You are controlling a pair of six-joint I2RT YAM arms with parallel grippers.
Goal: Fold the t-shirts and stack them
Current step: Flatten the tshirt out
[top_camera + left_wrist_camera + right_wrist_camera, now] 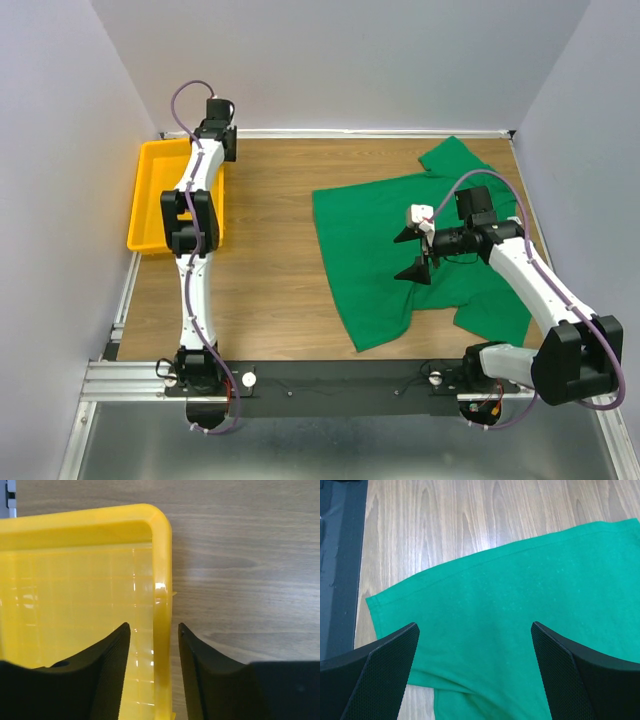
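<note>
We see a yellow plastic tray (150, 200) at the far-left corner of the wood-grain table (270, 285); left wrist view shows one rounded tray corner close up. Black strip (340, 378) runs along the near edge, alu rail (120, 380) at its left end. Plain grey walls (330, 60) on 3 sides.

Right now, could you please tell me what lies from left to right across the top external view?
First the yellow plastic tray → wooden table → plain green cloth t-shirt.
</note>
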